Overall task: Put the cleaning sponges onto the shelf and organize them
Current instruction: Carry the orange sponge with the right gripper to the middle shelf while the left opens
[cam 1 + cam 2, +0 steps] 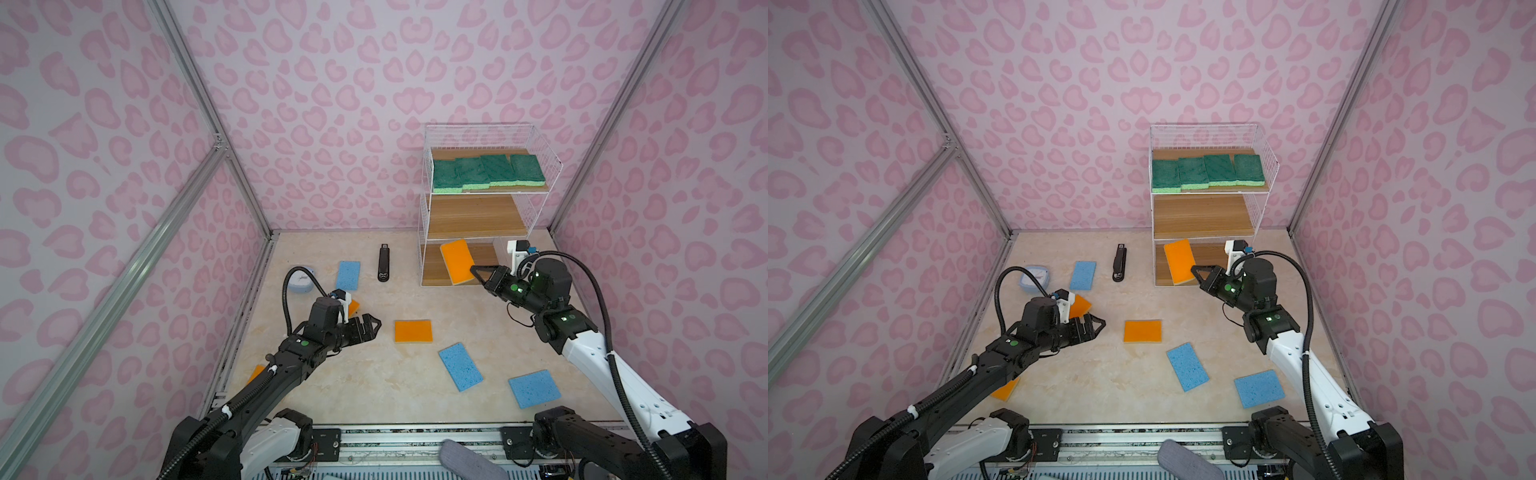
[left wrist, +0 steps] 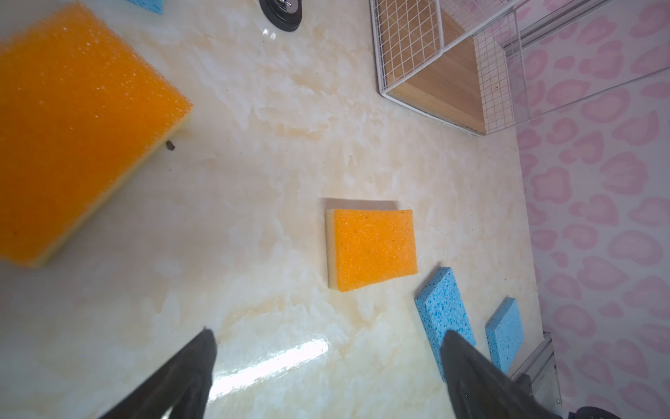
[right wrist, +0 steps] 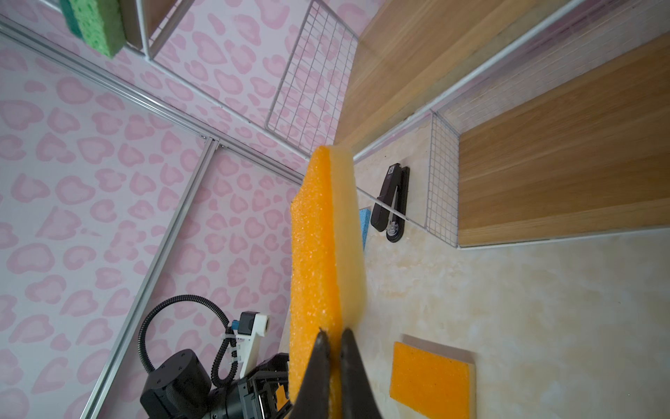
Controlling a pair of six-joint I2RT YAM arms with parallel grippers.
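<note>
Right claw (image 1: 474,271), on the arm nearer the shelf (image 1: 473,214), pinches one long side of an orange sponge (image 1: 457,262), near a corner, in front of the shelf's lowest tier.

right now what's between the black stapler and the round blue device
A blue sponge, lying flat; both top views show it.

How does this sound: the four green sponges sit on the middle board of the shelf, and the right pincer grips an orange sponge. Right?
Not quite. The green sponges sit on the top board of the shelf, not the middle one; both top views show it. The right pincer does grip an orange sponge.
</note>
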